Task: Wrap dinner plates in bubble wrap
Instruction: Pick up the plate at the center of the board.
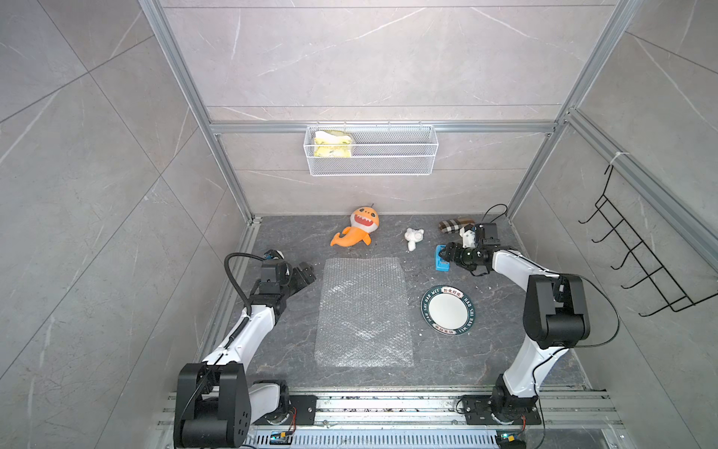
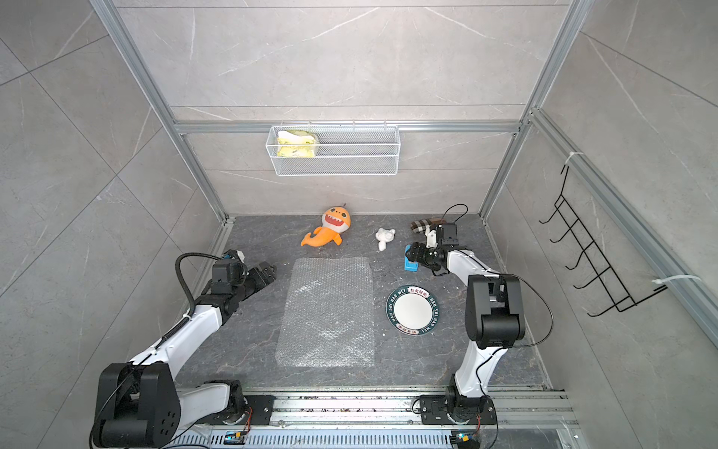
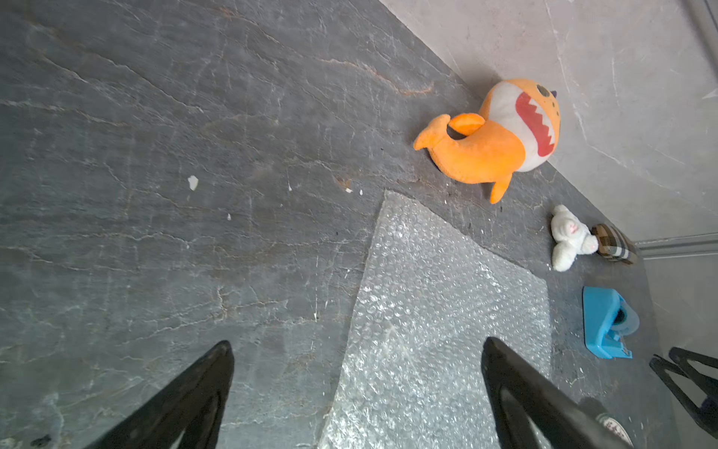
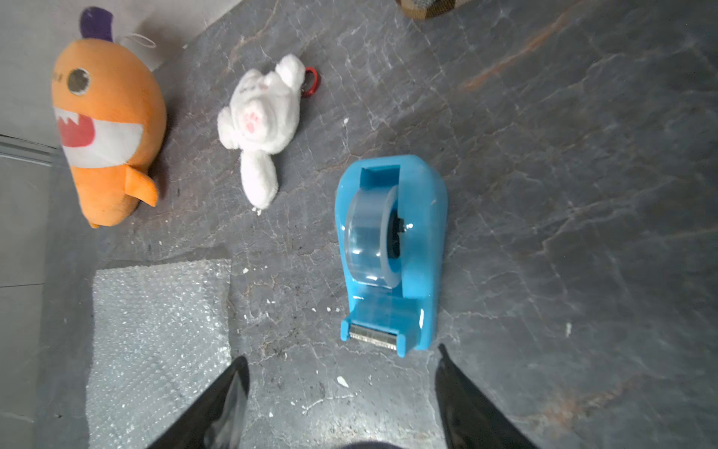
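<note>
Along the back wall there's a row of clutter on the dark stone table [image 1: 279, 361]: an orange shark plush [image 1: 359, 229], a small white plush [image 1: 413, 238] and a plaid slipper-like thing [image 1: 454, 226]. A blue tape dispenser [image 4: 390, 252] sits just in front of them on the right. All of it lies clear of the bubble wrap [image 1: 363, 311], which is spread flat in the middle of the table, long side running front to back. The plate [image 1: 448, 310] lies face up on the bare table just right of the sheet, close to its edge but off it, uncovered. Up on the back wall hangs a white wire basket [image 1: 396, 159] with a yellow sponge-like wad [image 1: 333, 145] tucked in its left end. A black hook rack [image 1: 637, 256] hangs on the right wall. Now the arms: the left one stretches forward along the left side, with the left gripper [image 3: 357, 346] low beside the sheet's far left corner, fingers spread wide and holding nothing. The right arm has its elbow raised beside the plate and its forearm turned inward. The right gripper [image 4: 341, 352] points at the tape dispenser, tips just short of its cutter end, jaws apart and gripping nothing.
</note>
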Available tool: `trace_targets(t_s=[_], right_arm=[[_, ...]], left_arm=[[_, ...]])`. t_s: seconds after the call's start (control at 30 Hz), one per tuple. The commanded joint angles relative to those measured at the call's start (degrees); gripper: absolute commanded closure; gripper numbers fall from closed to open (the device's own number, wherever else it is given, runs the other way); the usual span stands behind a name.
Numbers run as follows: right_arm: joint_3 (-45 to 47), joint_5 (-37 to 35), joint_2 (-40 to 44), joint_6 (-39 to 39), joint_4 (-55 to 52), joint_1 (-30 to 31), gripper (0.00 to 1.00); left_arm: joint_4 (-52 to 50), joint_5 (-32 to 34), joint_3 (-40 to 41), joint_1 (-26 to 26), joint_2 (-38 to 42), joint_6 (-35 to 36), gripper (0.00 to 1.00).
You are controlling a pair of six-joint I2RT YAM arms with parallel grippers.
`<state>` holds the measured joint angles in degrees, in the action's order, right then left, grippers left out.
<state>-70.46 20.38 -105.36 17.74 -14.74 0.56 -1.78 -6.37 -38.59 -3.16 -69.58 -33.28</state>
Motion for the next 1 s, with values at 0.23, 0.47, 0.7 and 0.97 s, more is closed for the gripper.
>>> trace_targets(t_s=[0.23, 0.47, 0.7, 0.97], right_arm=[[12.39, -1.02, 7.41, -5.57, -11.35, -5.26, 0.18], [17.02, 1.52, 10.33, -6.17, -16.86, -5.43, 0.19], [22.52, 9.88, 14.32, -2.34, -14.49, -5.27, 0.30], [26.61, 13.11, 10.71, 0.53, -7.81, -5.27, 0.49]], left_arm=[[-0.40, -2.09, 1.59, -0.39, 2.35, -1.88, 0.00], [-0.61, -3.31, 1.76, -0.40, 2.35, -2.10, 0.00], [-2.26, -3.67, 1.13, -0.42, 1.50, -2.32, 0.00], [-2.69, -4.42, 0.66, -0.44, 1.46, -3.41, 0.00]])
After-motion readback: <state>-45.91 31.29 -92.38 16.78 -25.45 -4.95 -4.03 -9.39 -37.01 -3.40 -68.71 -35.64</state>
